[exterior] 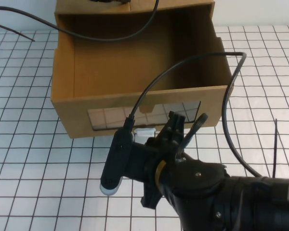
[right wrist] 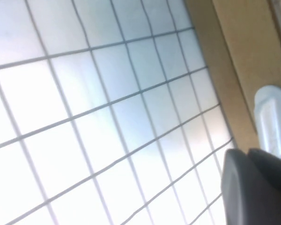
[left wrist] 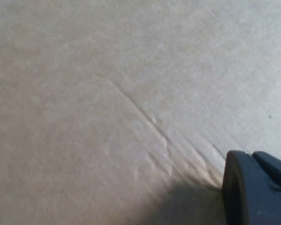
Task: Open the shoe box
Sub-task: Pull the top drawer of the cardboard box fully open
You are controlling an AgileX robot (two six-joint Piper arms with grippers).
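Here the shoe box [exterior: 135,103] lies just beyond my clenched, empty right tool [exterior: 176,126], its long axis along the surface's [exterior: 29,183] near edge and its lid already up, while my left tool [left wrist: 246,187] sits close against cardboard, its grip unreadable.

Right gripper [exterior: 145,134], jaws closed, sits low just in front of the shoe box [exterior: 70,113]; left gripper [left wrist: 255,190] hovers close against its cardboard.

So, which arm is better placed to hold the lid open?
Left: the left gripper is against the lid at the far side; the right gripper, shut, is at the front wall.
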